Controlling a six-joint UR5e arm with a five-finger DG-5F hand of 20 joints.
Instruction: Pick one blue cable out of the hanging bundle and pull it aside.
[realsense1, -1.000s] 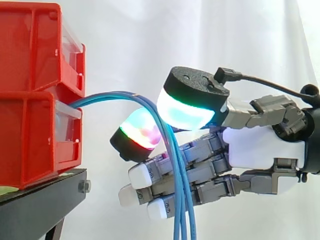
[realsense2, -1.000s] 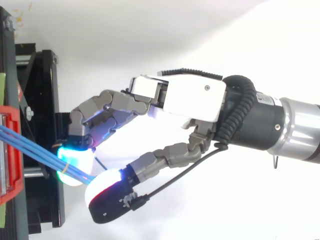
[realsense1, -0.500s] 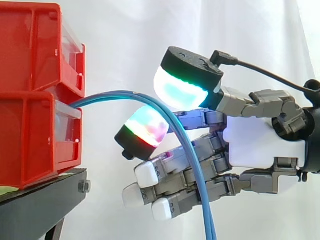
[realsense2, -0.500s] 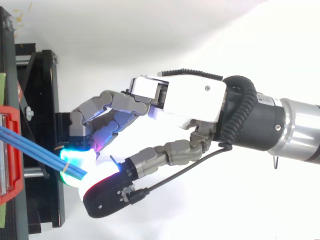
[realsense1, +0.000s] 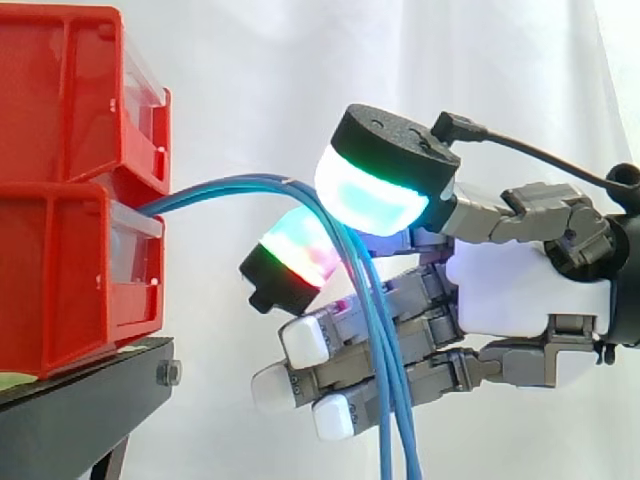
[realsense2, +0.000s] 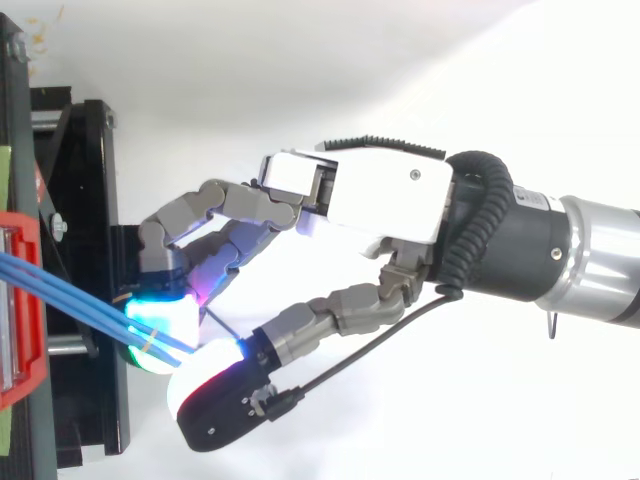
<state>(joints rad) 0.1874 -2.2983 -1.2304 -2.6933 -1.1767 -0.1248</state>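
Several thin blue cables (realsense1: 240, 185) come out of the lower red bin (realsense1: 60, 270), arch to the right and drop down in front of the hand (realsense1: 520, 295). In the side view they run between the thumb's cyan-green pad (realsense1: 370, 195) and a fingertip glowing red and green (realsense1: 295, 255). The other fingers curl beneath, behind the hanging strands. From above, the cables (realsense2: 70, 295) end between a cyan fingertip (realsense2: 160, 325) and the thumb's white pad (realsense2: 205, 365), which close on them. The hand (realsense2: 370, 195) reaches in from the right.
Two red bins are stacked at the left on a black stand (realsense1: 80, 410), whose frame (realsense2: 85, 200) lies just beyond the fingertips. A white curtain hangs behind. There is free room to the right of the stand, around the arm.
Half a second ago the thumb leaned further left and the cables hung as one tight strand. Now the thumb sits back to the right and the strands spread apart below the fingers.
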